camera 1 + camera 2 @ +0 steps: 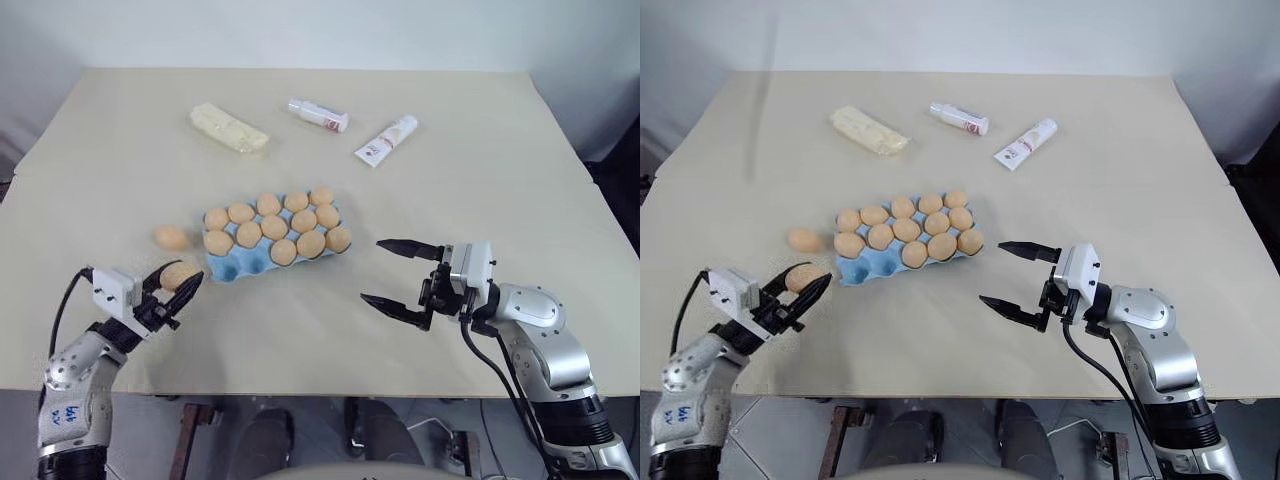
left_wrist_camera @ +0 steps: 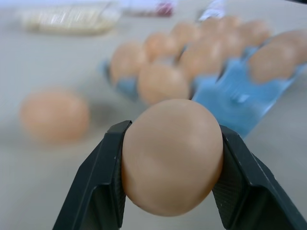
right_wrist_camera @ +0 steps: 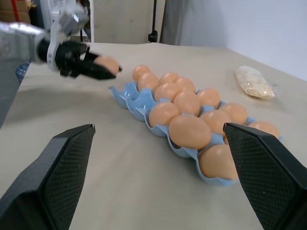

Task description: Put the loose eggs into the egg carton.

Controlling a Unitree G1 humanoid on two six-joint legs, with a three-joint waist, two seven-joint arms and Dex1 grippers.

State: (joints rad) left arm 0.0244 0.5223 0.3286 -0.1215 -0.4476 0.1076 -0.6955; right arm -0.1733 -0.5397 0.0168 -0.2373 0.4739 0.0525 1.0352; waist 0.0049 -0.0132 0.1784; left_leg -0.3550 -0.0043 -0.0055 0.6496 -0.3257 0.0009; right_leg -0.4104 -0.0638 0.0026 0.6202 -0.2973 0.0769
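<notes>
L gripper jaws clamped on egg; R gripper jaws apart, idle. Carry it gently right to egg carton, empty near-left cups. Lower before release.

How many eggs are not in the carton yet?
2. One egg lies on the table left of the carton; the other egg is clamped in the left gripper.

Egg carton — beyond spread fingers
</notes>
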